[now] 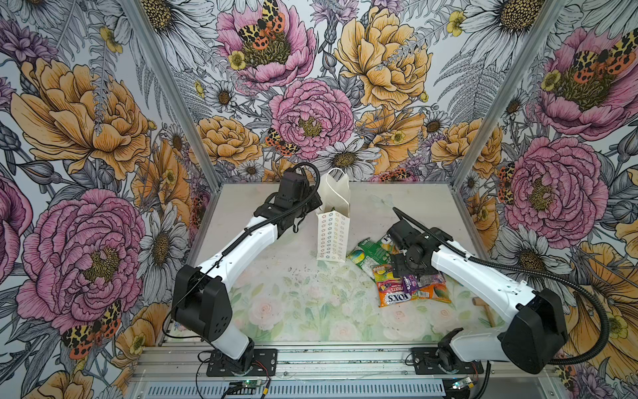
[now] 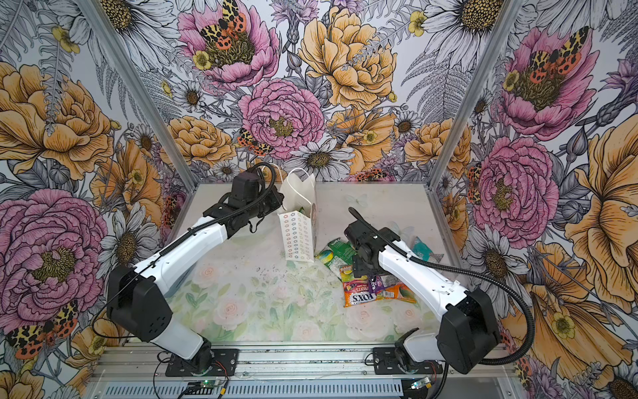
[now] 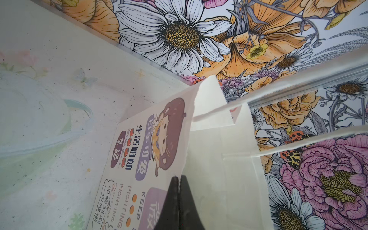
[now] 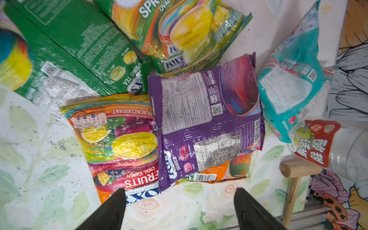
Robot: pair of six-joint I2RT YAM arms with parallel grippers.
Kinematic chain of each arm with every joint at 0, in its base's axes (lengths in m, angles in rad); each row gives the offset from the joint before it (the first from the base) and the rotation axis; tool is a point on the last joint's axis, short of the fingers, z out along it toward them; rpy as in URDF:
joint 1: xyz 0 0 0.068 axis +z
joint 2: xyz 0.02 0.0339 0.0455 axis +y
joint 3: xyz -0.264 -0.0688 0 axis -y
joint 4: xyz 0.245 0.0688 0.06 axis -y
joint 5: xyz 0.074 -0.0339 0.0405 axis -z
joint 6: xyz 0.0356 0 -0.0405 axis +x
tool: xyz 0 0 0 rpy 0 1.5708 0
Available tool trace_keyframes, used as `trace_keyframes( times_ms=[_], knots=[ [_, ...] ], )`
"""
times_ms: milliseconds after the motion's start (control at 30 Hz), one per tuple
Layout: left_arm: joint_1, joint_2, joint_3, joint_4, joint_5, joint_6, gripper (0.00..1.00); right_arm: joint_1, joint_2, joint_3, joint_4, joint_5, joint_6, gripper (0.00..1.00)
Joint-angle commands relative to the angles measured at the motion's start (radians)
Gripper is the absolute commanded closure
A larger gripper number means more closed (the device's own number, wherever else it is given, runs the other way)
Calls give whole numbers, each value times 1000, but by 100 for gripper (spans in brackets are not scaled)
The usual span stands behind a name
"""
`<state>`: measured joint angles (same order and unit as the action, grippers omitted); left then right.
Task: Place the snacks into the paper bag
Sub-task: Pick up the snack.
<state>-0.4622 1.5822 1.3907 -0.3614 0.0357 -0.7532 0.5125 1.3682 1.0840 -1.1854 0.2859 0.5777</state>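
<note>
Snacks (image 1: 397, 293) piled | right hand (image 4: 180, 199) spread over purple packet (image 4: 207, 123) (pick step) | left hand (image 3: 179, 179) pinching paper bag (image 3: 219, 159) | next: lower, clench.

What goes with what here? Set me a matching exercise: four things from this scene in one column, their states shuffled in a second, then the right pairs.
Things
1. left gripper
2. right gripper
3. purple packet
4. paper bag

States
A. stands upright
B. open, holding nothing
C. shut on the paper bag's edge
D. lies partly on the orange-red packet

Pairs: 1-C, 2-B, 3-D, 4-A
</note>
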Motion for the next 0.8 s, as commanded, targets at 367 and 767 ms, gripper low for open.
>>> trace_keyframes(
  times_ms=[367, 767],
  knots=[
    [7, 11, -16, 8, 23, -8, 100, -58, 124, -57, 103, 53, 36, 8],
    [6, 10, -15, 7, 16, -8, 100, -95, 294, -99, 215, 33, 12, 11]
  ],
)
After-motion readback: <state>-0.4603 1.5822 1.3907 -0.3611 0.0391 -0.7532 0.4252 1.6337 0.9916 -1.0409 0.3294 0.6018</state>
